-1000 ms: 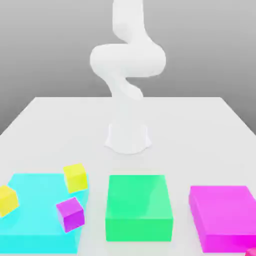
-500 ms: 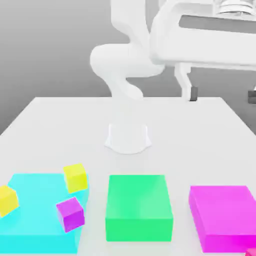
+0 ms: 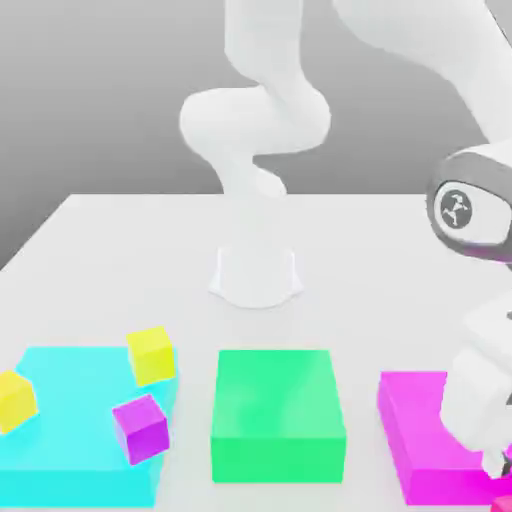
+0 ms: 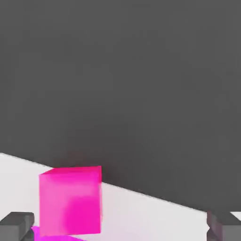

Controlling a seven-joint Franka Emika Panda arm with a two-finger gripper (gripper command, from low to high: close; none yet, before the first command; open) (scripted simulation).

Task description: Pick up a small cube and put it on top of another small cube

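The claw (image 4: 117,226), spread wide and empty, flanks the small cube (image 4: 70,200) at the table's edge (image 4: 155,200).

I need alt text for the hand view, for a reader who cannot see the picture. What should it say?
A small hot-pink cube sits on a white table, seen close up between two dark grey fingers set wide apart at the frame's edges. A sliver of magenta surface shows just beneath the cube, and a plain dark grey background lies beyond the table edge.
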